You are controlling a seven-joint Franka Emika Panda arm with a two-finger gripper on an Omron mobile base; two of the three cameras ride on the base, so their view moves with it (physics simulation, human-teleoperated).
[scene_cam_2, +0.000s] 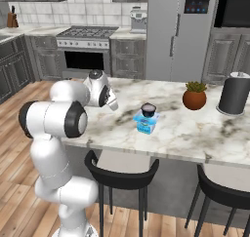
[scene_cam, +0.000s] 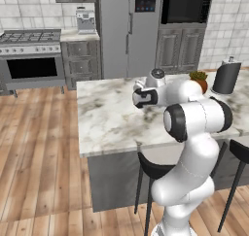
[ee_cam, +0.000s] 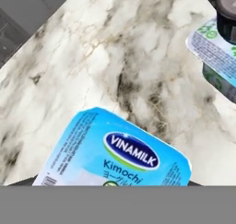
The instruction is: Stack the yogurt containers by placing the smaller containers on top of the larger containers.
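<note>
Marble island counter (scene_cam_2: 195, 128): pale blue yogurt cup (ee_cam: 115, 151) directly beneath gripper; finger state unclear. Navy cup (scene_cam_2: 148, 109) sits atop blue tub (scene_cam_2: 146, 124).

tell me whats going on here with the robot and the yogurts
A white robot arm is working at a marble kitchen island, stacking yogurt containers. A small dark cup already sits on top of the blue tub. In the hand view a pale blue Vinamilk yogurt lies right under the camera, close to the tool; whether it is gripped yet cannot be told. A potted plant and a dark canister stand further along.
</note>
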